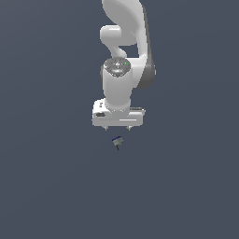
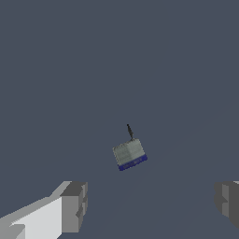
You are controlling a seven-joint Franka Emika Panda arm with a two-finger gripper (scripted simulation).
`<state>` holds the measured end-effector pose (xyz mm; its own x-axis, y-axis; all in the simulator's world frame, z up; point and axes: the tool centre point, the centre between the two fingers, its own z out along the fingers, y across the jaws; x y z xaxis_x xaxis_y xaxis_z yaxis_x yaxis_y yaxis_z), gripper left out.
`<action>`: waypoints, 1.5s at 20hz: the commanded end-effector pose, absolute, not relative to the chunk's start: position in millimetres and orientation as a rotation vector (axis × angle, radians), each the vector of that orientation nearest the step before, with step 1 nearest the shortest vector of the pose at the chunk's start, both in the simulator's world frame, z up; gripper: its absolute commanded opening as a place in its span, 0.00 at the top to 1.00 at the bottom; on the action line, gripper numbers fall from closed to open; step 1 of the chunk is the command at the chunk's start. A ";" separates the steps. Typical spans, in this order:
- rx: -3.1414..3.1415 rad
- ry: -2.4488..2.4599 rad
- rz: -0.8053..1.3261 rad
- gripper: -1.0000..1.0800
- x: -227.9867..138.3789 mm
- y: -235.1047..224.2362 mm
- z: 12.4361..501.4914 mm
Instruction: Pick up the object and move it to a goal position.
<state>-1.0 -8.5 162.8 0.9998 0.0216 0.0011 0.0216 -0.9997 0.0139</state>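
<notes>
The object (image 1: 117, 141) is a tiny grey-blue block with a short thin black spike. It lies on the dark grey floor just in front of the white robot's hand in the exterior view. In the wrist view the object (image 2: 130, 154) shows a grey top, a blue edge and the spike pointing away from the block. My gripper (image 1: 118, 127) hangs above and slightly behind the object, not touching it. Its jaws are wide apart and empty. One finger (image 2: 74, 207) shows at one side of the wrist view and the other finger (image 2: 228, 201) at the opposite side, with the object lying beyond the gap between them.
The white arm (image 1: 123, 56) rises behind the gripper towards the top of the exterior view. The dark grey floor (image 1: 46, 186) spreads all around. No goal marker shows in either view.
</notes>
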 end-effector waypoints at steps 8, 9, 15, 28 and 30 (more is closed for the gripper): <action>3.102 0.010 0.057 0.04 8.8 -20.3 173.8; 3.099 0.008 0.064 0.04 10.0 -21.7 175.1; 3.098 0.004 0.066 0.04 10.4 -22.1 176.1; 3.100 0.190 0.043 0.04 9.0 -17.1 141.1; 3.100 0.251 0.035 0.04 8.1 -15.2 129.7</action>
